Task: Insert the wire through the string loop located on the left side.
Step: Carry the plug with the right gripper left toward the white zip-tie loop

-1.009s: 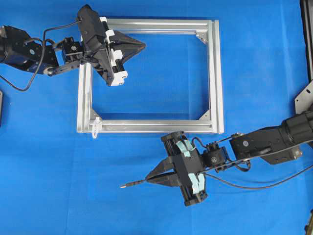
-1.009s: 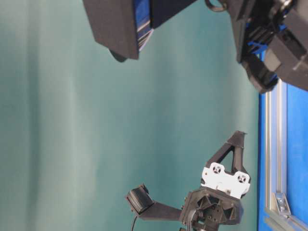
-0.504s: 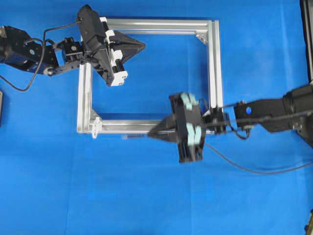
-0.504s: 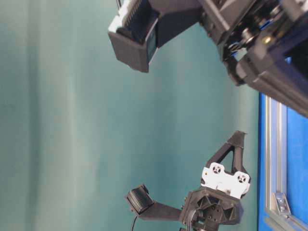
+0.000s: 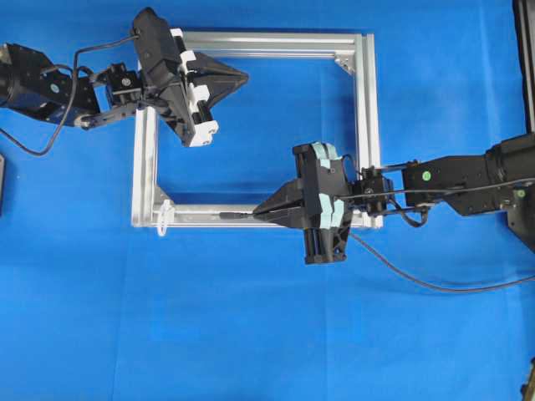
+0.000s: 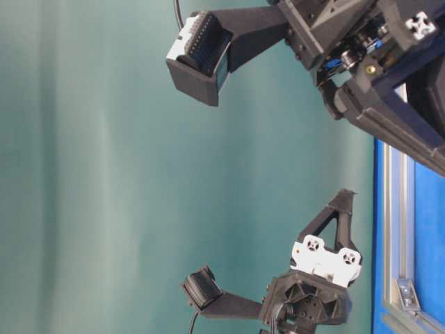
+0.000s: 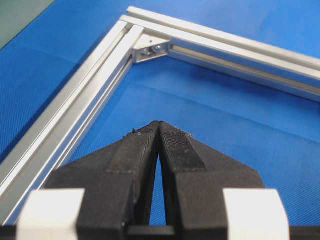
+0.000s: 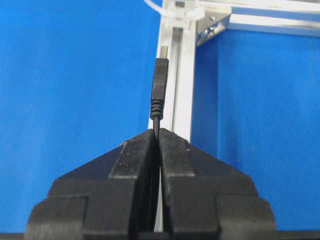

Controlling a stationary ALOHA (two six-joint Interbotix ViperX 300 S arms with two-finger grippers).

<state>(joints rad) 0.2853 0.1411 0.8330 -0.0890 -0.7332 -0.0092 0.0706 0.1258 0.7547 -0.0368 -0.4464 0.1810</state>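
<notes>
Blue counter (image 5: 251,334), no readable labels. Right gripper (image 8: 158,132) clamped on the wire (image 8: 159,90), slim black plug tip with metal end, above the aluminium frame (image 5: 368,125) bottom rail, pointing at the whitish string loop (image 5: 163,219) on the corner. Left gripper (image 7: 159,125) closed, empty, over the far rail.

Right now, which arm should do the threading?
Right. Its claw is shut on the wire, plug aimed along the frame rail toward the string loop. The left claw is shut, empty, near the far rail.
</notes>
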